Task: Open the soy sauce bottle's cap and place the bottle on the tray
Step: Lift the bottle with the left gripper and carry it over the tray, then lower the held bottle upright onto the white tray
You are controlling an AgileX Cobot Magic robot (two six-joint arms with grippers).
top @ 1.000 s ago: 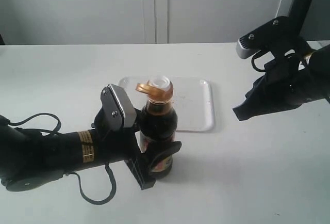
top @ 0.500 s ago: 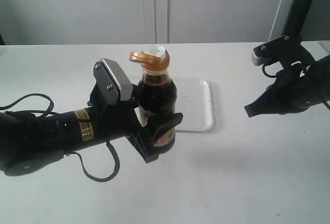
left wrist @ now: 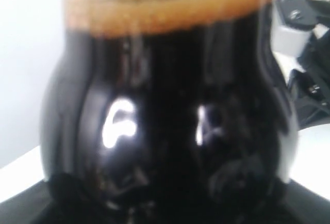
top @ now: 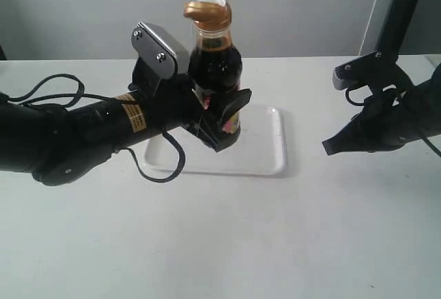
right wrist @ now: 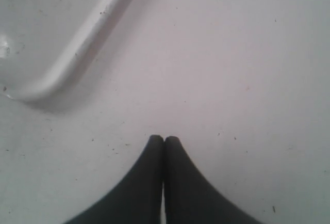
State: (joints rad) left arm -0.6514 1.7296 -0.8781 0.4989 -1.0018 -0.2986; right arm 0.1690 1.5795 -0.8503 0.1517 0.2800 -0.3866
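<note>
The left gripper (top: 219,121), jaws pinching the upright bottle (top: 215,71), is hanging in front of the tray (top: 265,158); right gripper (right wrist: 164,142), jaws pressed together, is idling beside it.

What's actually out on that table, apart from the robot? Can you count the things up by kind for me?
Bottles: 1, the soy sauce bottle, held up by the left gripper, its cap flipped open.
Trays: 1, the white tray.
Total: 2 things.
</note>
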